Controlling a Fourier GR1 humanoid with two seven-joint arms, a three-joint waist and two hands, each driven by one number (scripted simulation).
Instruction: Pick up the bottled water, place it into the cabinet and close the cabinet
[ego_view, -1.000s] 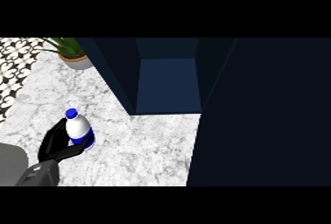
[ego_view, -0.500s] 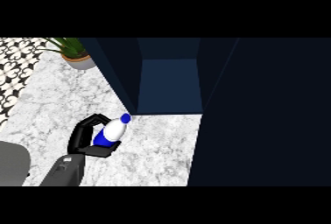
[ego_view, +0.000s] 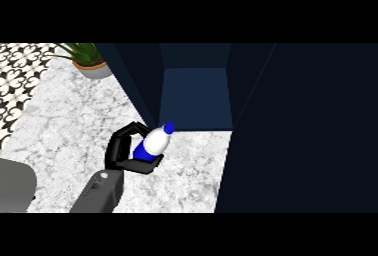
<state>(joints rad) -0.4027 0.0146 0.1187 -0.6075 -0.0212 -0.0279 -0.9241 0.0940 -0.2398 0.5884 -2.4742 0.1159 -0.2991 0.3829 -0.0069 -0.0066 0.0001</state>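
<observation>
White marble desk with one bottled water over it, held in one black hand. This is the left hand, coming in on a grey forearm from the lower edge. Fingers curled round the bottle's body, thumb side under it, so the hand is closed on the bottle.

Change since half a second ago: hand and bottle have moved further right and up the view, now just at the front edge of the cabinet opening. A second ago the bottle stood more upright, lower left over the desk. Now it is tilted, blue cap pointing up-right toward the opening, blue label band near the fingers. Bottle is not inside the cabinet yet; cap sits just beside the lower left corner of the opening.

Counts: one bottle, one hand in view, one cabinet with its dark blue interior showing, one cabinet door standing open at the right, one potted plant at upper left on the desk, well apart from the bottle. Patterned black-and-white floor tile at the left edge. Right hand does not show.
</observation>
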